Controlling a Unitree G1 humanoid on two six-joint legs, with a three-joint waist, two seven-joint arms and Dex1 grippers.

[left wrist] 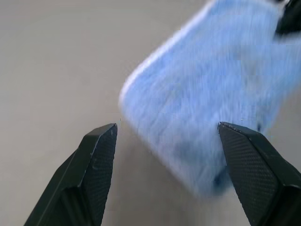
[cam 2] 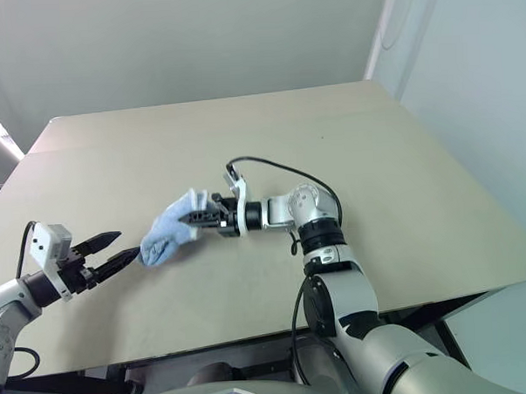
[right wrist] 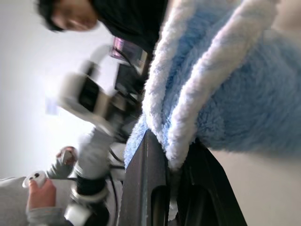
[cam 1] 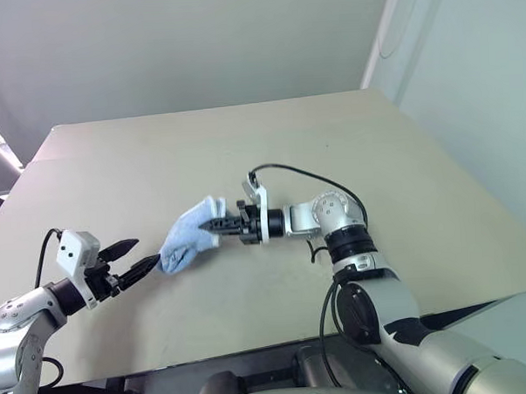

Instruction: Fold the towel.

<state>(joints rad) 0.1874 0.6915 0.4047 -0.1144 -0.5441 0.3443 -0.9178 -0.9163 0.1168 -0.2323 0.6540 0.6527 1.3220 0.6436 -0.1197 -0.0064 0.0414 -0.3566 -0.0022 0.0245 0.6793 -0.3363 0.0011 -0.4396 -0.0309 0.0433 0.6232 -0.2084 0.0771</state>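
The towel (cam 1: pixel 188 233) is a small light blue fuzzy cloth with white edging, bunched and hanging in the air above the beige table (cam 1: pixel 243 145). My right gripper (cam 1: pixel 214 224) points left and is shut on the towel's upper right edge; the right wrist view shows white-edged layers (right wrist: pixel 183 127) pinched between its black fingers. My left gripper (cam 1: pixel 136 257) stands open just left of the towel's hanging lower end. In the left wrist view the towel (left wrist: pixel 207 99) hangs close ahead of the spread fingertips (left wrist: pixel 101 141), with no contact that I can see.
The table's near edge (cam 1: pixel 278 340) runs just below both arms. A black cable (cam 1: pixel 297 171) loops over my right wrist. A wall (cam 1: pixel 195 43) rises behind the table. In the right wrist view a person (right wrist: pixel 70 14) stands beyond the left arm, a hand holding a controller (right wrist: pixel 35 181).
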